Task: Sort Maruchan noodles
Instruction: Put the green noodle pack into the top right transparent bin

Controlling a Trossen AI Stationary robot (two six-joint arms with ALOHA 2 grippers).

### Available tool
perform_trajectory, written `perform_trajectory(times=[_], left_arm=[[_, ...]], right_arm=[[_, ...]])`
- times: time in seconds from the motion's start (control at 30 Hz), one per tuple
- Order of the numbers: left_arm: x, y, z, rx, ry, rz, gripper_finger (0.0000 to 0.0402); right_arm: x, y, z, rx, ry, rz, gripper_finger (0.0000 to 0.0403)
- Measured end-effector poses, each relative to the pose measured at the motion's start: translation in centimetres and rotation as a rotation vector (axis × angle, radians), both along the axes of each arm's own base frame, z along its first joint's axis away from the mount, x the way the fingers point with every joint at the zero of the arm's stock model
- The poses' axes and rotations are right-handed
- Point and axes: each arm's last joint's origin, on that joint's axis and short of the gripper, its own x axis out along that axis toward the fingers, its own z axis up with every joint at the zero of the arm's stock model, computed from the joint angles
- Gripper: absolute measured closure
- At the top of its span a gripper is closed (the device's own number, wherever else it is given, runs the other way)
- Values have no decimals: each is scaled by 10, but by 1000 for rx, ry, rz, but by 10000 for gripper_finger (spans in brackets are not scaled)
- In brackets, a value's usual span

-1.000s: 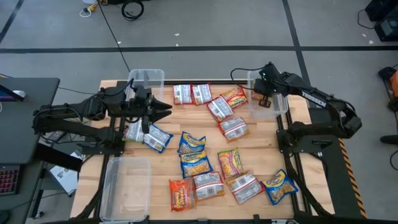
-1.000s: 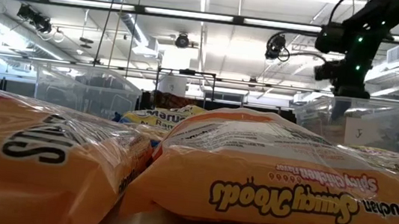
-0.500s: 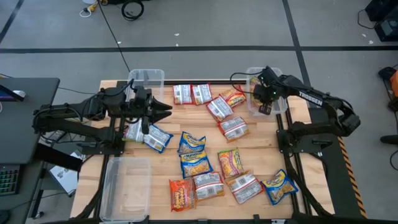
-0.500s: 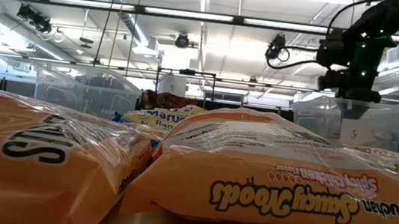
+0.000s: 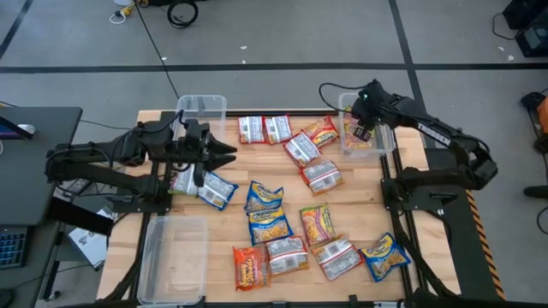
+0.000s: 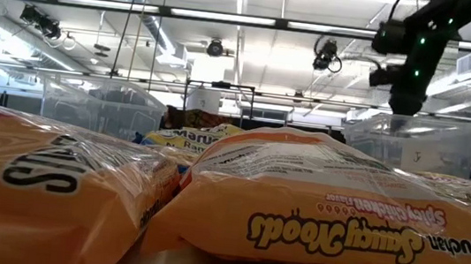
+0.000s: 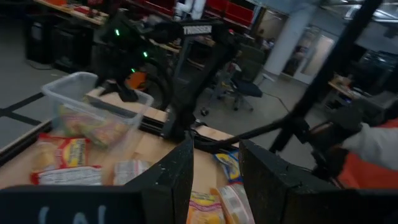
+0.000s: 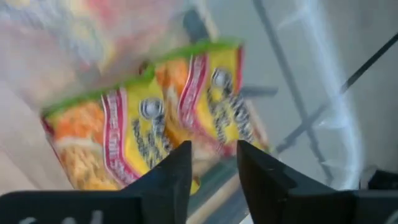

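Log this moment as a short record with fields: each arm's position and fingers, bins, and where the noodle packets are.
Left gripper: waits over the table's left side, fingers apart, holding nothing.
Right gripper: above the right clear bin, fingers parted, empty.
Bin contents: two green-and-yellow packets lie in the right bin.
Other bins: one at the far left, one at the near left; both are empty.
Loose packets: spread across the middle of the table, unsorted.

arms: 2, black | lettering: white TROSSEN | lights: green | cables: black
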Motion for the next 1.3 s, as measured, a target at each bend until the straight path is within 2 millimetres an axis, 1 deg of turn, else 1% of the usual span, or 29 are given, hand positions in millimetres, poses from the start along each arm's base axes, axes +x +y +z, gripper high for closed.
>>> perform_trajectory(times=[0.1,0.23,0.33,0.4,0.47,0.53,0.7,0.83,0.93,1.1,1.17,1.3], left_arm=[[0,-5,0,0,0,-28,269],[0,-12,0,3,-2,-64,269],[-1,-16,1,26,-9,-88,269],[-1,-18,1,46,-8,-95,269],[-1,-18,1,52,-9,-93,269],[-1,-16,1,52,-8,-87,269],[0,-10,1,19,-7,-51,269],[0,-6,1,23,-6,-33,269],[0,-4,1,32,-5,-25,269],[0,1,1,37,-3,5,269],[0,3,1,37,-3,15,269],[0,5,1,37,-3,22,269]], right_arm=[[2,13,9,18,-26,13,247],[6,38,26,62,-154,41,246],[11,56,29,112,-215,79,249],[11,58,28,123,-211,47,250],[10,51,23,135,-185,-41,250],[8,38,16,179,-196,-133,249],[1,-1,-11,435,-275,-291,222],[-6,-22,-33,500,-160,-282,190],[-5,-31,-42,498,-85,-261,179],[4,-47,-52,439,-73,-301,187],[7,-53,-58,417,-36,-295,192],[11,-58,-75,461,41,-235,195]])
